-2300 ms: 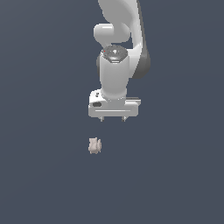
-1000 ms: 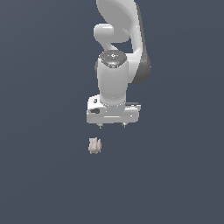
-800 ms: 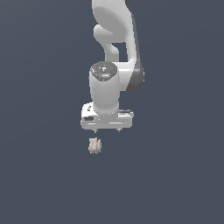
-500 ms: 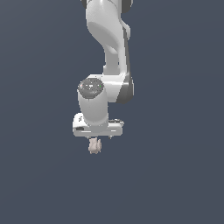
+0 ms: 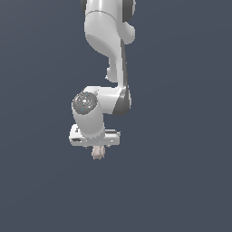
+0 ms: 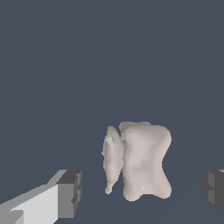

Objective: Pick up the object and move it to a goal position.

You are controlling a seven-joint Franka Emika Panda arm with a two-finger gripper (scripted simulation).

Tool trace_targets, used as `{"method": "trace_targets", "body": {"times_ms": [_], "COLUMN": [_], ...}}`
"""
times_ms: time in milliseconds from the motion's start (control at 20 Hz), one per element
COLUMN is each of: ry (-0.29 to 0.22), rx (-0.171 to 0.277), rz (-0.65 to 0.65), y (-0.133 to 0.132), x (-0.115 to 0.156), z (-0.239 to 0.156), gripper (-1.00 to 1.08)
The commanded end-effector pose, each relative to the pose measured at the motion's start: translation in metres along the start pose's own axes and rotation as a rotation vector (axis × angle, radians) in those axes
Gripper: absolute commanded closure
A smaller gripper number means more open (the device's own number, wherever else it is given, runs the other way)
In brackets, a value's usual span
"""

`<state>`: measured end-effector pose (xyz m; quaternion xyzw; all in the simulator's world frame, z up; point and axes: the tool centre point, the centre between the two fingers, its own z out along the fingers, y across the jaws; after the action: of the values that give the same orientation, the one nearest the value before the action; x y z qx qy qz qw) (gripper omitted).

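- The gripper [image 6: 142, 190] stands wide open: in the wrist view its two dark grey fingertips [image 6: 70, 193] sit far apart, one at each side, with clear gaps between each pad and the lump between them. It holds nothing.
- In the exterior view the gripper [image 5: 96, 146] points straight down, and its white crossbar is level just above the object; the fingers themselves are too small and hidden there to make out.
- The object [image 6: 139, 160] lies between the open fingertips, closer to neither by much, and touches neither pad as far as the wrist view shows.
- It is a pale pinkish-beige lump with a matte surface, irregular and bumpy. Its main body is broad and rounded, pinched at the waist on one side, and a thinner flap-like lobe stands beside it, split off by a dark groove.
- In the exterior view the object [image 5: 98, 153] peeks out just under the crossbar and is much narrower than it.
- Count: one object, one gripper with two fingertips, and one white arm [image 5: 107, 52] with dark joint bands descending from the top of the exterior view.
- Everything around is a plain, flat dark blue-grey ground [image 5: 181, 172], with no edge or mark visible on it.
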<state>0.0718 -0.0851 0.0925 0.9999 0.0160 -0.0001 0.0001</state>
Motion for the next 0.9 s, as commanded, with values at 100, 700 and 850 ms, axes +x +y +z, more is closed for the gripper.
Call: {"method": "trace_targets", "body": {"times_ms": [100, 700, 850], "ry": [0.000, 0.000, 0.000], "rx": [0.000, 0.000, 0.000], "rz": [0.000, -0.001, -0.001], "y": [0.000, 0.001, 0.001], "x": [0.000, -0.001, 0.000], "z": [0.002, 0.050, 0.051], "gripper": [-0.92, -0.92, -0.92]}}
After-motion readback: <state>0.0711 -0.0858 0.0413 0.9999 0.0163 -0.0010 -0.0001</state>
